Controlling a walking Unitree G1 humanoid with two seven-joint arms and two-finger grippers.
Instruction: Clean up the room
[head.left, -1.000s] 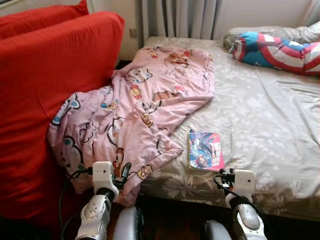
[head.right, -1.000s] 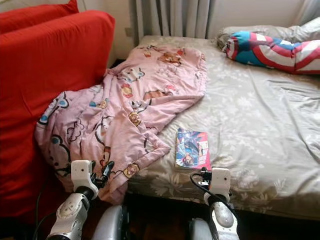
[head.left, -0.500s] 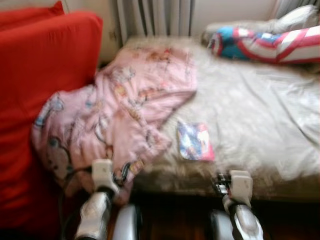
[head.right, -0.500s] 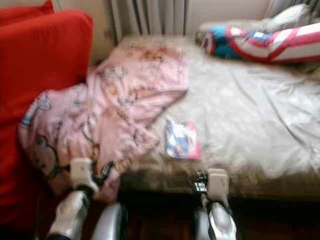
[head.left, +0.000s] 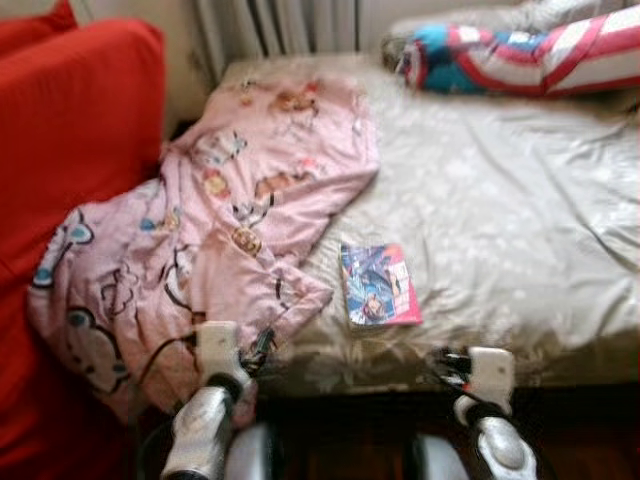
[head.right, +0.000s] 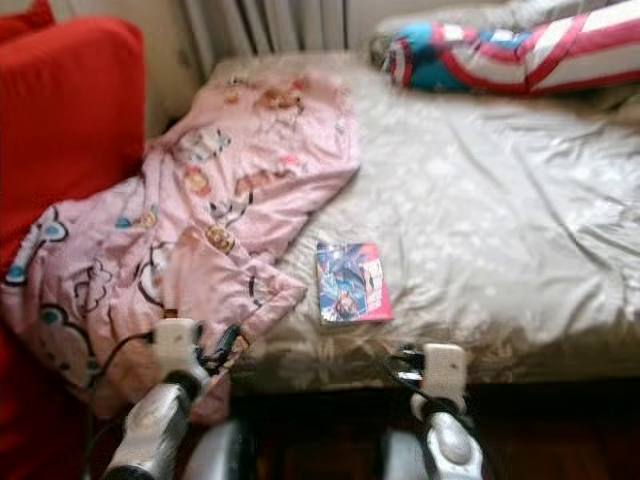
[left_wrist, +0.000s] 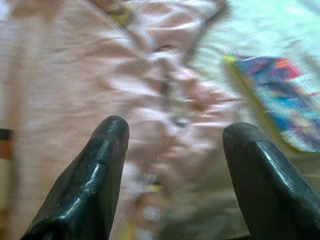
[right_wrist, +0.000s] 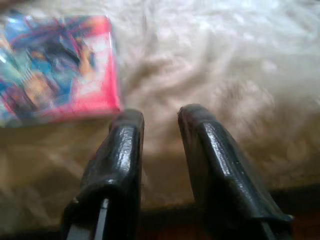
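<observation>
A pink cartoon-print blanket (head.left: 230, 210) lies crumpled over the left side of the bed (head.left: 500, 200) and hangs off its front corner. A colourful comic book (head.left: 378, 285) lies flat on the grey floral sheet near the front edge, also in the right wrist view (right_wrist: 60, 65). My left gripper (head.left: 262, 345) is low at the blanket's hanging corner, fingers (left_wrist: 107, 145) wide open over the pink cloth (left_wrist: 100, 75), holding nothing. My right gripper (head.left: 450, 362) is at the bed's front edge, just right of the book, fingers (right_wrist: 125, 140) slightly parted and empty.
A big red cushion or sofa back (head.left: 70, 120) stands against the bed's left side. A red, white and blue pillow (head.left: 520, 55) lies at the bed's head, with curtains (head.left: 270, 25) behind. Dark floor runs below the bed's front edge.
The whole picture has shifted left and the bed sits slightly larger, so the camera has moved. Blanket, book and pillow lie as before. Both grippers have moved and turned a little.
</observation>
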